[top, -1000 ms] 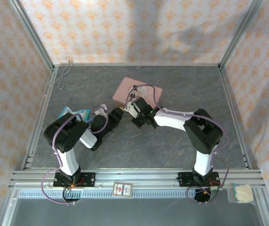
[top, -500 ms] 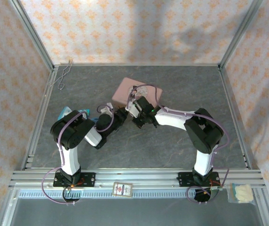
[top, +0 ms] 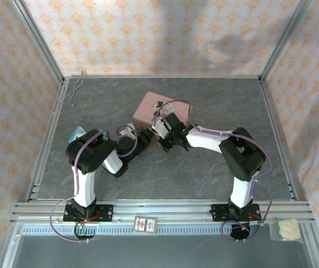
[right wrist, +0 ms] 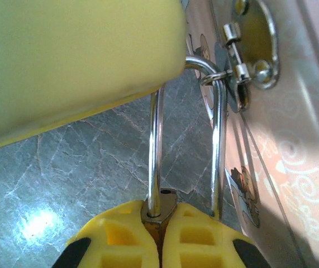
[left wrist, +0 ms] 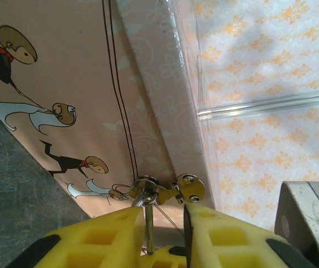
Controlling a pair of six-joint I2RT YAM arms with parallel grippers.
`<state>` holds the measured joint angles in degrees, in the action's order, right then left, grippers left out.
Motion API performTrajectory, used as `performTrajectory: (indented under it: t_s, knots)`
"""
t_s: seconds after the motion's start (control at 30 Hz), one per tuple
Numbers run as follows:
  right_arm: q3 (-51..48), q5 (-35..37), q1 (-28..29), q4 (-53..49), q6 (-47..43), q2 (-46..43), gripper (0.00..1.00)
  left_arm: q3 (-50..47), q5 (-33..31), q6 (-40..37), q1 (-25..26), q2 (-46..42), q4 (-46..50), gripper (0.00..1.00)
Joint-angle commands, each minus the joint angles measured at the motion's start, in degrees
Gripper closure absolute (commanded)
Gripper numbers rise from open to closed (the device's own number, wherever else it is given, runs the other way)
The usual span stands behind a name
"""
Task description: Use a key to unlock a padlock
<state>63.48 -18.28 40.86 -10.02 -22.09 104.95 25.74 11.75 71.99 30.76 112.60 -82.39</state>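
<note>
Clamping the padlock (right wrist: 155,151), the right gripper (right wrist: 159,234) is closed; left gripper (left wrist: 165,223) slightly parted

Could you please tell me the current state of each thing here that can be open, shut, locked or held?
pink tin: lid shut, hasp fastened.
padlock: shackle threaded through the hasp; one leg seated in the body, locked or not unclear.
right claw: shut on the padlock body.
left claw: slightly open, straddling a shackle leg.
</note>
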Motion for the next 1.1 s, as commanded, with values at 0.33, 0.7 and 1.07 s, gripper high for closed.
performTrajectory:
  t_s: [0.33,0.7,1.07]
  knots:
    - [0.6,-3.7,0.6,2.8,-0.2,-3.2,1.00,-1.1,-2.9,-4.0,0.1,-4.8,10.2,0.58]
    - [0.6,-4.3,0.6,3.3,0.1,-3.3,1.00,0.8,-1.6,-3.5,0.3,-4.1,9.8,0.59]
    - [0.2,-3.9,0.6,3.2,0.5,-4.0,1.00,2.7,-1.8,-2.1,0.8,-0.6,7.3,0.96]
